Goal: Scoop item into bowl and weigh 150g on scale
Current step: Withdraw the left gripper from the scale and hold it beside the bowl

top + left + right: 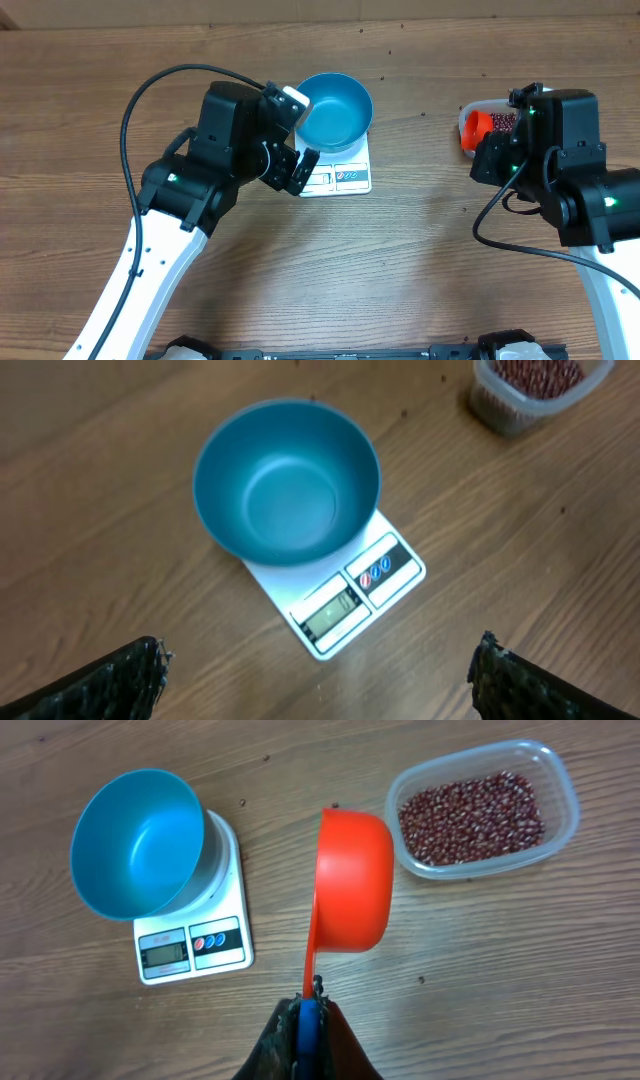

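Right gripper (pixel 305 1018) first: clamped shut on the thin handle of an orange scoop (pixel 352 880), pinching right at the handle's end. Holds the cup rolled onto its side, outer wall toward the wrist camera, so no telling what's inside. Hangs over bare wood between the scale (pixel 215 935) and the clear tub (pixel 563 790), closer to the tub. Behind that, black wrist and forearm reaching in from the near right corner of the tabletop (pixel 400 280), with a cable (pixel 477 228) looping off the side.

Over to the left gripper (pixel 320 680): jaws spread wide, gripping nothing. Only the dark fingertips (pixel 120 680) poke in at the bottom corners of the wrist view. Hovers up off the wood, pointed down at the scale. From overhead, sits right at the scale's left edge with one finger beside the rim of the blue bowl (pixel 335 105). Black elbow bent, white link running back toward the near left edge.

Beans (pixel 470 815) heaped in the tub, toward the far right of the tabletop. Bowl parked on the scale's platform, about mid-width on the far side, inside showing plain blue. Display and button strip stick out on the near side.
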Controlling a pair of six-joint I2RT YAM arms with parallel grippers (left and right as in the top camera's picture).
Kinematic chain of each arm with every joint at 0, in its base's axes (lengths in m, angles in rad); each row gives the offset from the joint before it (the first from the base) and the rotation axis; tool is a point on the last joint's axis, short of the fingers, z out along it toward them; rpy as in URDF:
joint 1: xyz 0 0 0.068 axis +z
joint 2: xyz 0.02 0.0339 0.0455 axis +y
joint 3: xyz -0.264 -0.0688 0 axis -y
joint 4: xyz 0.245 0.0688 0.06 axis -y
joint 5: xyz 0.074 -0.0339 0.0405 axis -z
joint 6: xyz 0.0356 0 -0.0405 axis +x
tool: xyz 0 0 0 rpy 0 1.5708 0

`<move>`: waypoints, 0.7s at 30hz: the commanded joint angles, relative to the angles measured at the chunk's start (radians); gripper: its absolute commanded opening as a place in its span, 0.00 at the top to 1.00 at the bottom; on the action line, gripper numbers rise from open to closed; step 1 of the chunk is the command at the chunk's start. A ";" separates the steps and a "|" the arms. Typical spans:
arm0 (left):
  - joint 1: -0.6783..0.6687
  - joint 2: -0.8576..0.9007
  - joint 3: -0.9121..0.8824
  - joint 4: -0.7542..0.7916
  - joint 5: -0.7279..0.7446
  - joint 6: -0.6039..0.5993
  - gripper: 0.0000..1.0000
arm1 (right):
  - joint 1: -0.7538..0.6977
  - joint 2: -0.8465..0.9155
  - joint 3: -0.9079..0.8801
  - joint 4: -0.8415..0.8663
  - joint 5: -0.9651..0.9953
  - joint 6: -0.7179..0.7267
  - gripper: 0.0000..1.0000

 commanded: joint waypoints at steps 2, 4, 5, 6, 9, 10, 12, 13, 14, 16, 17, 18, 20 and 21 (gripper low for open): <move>0.005 -0.011 0.022 0.022 -0.001 -0.070 0.00 | -0.006 -0.005 0.023 0.017 0.030 -0.017 0.96; 0.005 -0.011 0.022 0.026 -0.010 -0.084 0.00 | -0.006 -0.005 0.023 0.019 0.030 -0.017 0.96; 0.005 -0.011 0.022 0.027 -0.018 -0.089 0.01 | -0.006 -0.005 0.023 0.019 0.029 -0.017 0.96; 0.005 -0.011 0.022 0.026 -0.019 -0.089 0.00 | -0.006 -0.005 0.023 0.019 0.030 -0.016 0.96; 0.006 -0.011 0.022 0.026 -0.018 -0.089 0.01 | -0.006 -0.005 0.023 0.019 0.030 -0.017 0.96; 0.007 -0.011 0.022 0.026 -0.018 -0.098 0.00 | -0.006 -0.005 0.023 0.019 0.030 -0.016 0.96; 0.009 -0.011 0.022 0.026 -0.018 -0.108 0.01 | -0.006 -0.005 0.023 0.023 0.030 -0.016 0.96; 0.010 -0.011 0.022 0.026 -0.017 -0.107 0.01 | -0.006 -0.005 0.023 0.027 0.029 -0.016 0.96; 0.010 -0.011 0.022 0.025 -0.017 -0.107 0.00 | -0.006 -0.005 0.023 0.031 0.029 -0.016 0.96; 0.010 -0.011 0.022 0.025 -0.018 -0.107 0.01 | -0.006 -0.005 0.023 0.035 0.029 -0.016 0.96; 0.010 -0.011 0.022 0.025 -0.018 -0.107 0.00 | -0.006 -0.005 0.023 0.036 0.029 -0.016 0.96; 0.010 -0.011 0.022 0.025 -0.018 -0.107 0.00 | -0.006 -0.005 0.023 0.036 0.029 -0.016 0.96; 0.010 -0.010 0.021 0.025 -0.018 -0.106 0.00 | -0.006 -0.005 0.023 0.036 0.029 -0.013 0.96; 0.010 -0.010 0.022 0.025 -0.018 -0.107 0.00 | -0.006 -0.005 0.023 0.035 0.029 -0.013 0.96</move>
